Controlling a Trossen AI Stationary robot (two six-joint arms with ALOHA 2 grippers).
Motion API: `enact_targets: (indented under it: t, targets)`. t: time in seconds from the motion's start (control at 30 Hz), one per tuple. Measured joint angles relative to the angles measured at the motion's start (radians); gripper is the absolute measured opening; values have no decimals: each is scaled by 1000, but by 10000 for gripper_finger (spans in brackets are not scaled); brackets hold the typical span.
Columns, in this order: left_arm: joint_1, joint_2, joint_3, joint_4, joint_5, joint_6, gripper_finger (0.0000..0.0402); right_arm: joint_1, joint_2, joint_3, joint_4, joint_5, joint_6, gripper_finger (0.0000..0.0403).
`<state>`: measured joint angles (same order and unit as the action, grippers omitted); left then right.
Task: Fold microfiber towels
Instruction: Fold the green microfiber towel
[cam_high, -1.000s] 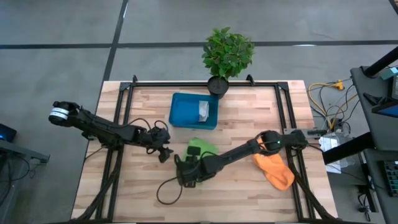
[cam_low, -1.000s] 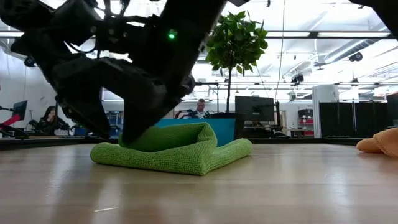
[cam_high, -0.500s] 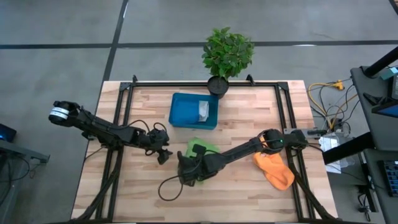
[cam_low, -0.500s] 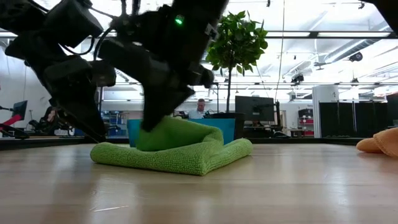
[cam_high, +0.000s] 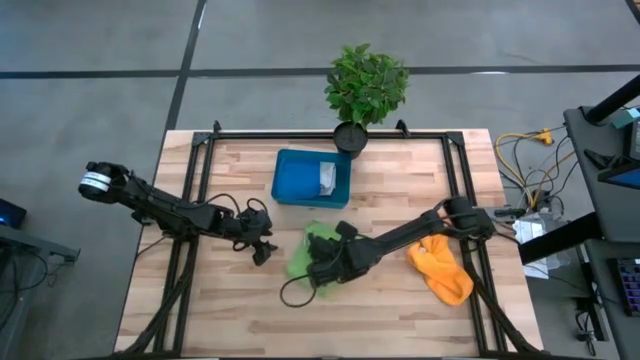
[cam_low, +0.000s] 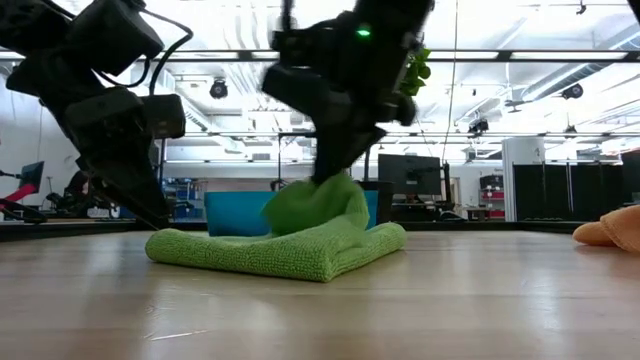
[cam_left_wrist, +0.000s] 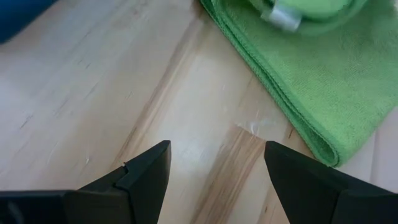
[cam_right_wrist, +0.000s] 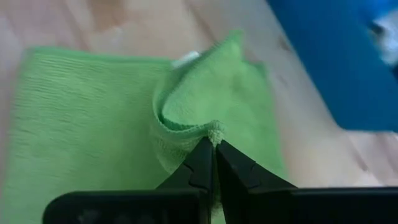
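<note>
The lime green towel (cam_high: 303, 254) lies folded in several layers on the table's middle; its lower layers (cam_low: 250, 252) rest flat. My right gripper (cam_low: 333, 180) is shut on its upper layer, just above it. My left gripper (cam_high: 263, 246) stands open to the towel's left, low over bare wood (cam_left_wrist: 217, 168), touching nothing. The green towel's edge (cam_left_wrist: 292, 93) lies just beyond it. An orange towel (cam_high: 440, 272) lies crumpled at the right. A grey-white towel (cam_high: 328, 178) sits in the blue tray (cam_high: 295, 180). My right gripper pinches a small bunch of the green towel's upper layer at its edge (cam_right_wrist: 215, 130) between its two fingertips (cam_right_wrist: 202, 163). The fingers slant down from above. The pinched cloth stands up in a peak (cam_low: 318, 205), while the rest lies on the lower layers.
A potted plant (cam_high: 365, 85) stands at the table's far edge behind the tray. A black cable loop (cam_high: 295, 292) hangs below my right arm near the towel. Bare wood lies along the near edge (cam_high: 250, 325).
My right gripper has risen and gone toward the table's right edge, rolling its wrist. It has drawn the green towel's upper layer up into a peak and over toward the right. The lower layers have stayed flat in place.
</note>
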<state>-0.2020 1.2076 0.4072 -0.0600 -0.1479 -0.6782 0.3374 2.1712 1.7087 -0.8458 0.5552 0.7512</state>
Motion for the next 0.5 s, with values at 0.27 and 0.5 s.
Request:
enact_targets:
  t: [0.27, 0.5]
  targets:
    - [-2, 0, -1, 0, -1, 2, 247, -4, -172, -255, 99, 7, 83, 9]
    - [-2, 0, -2, 0, -10, 2, 247, -11, -204, -355, 134, -12, 132, 9]
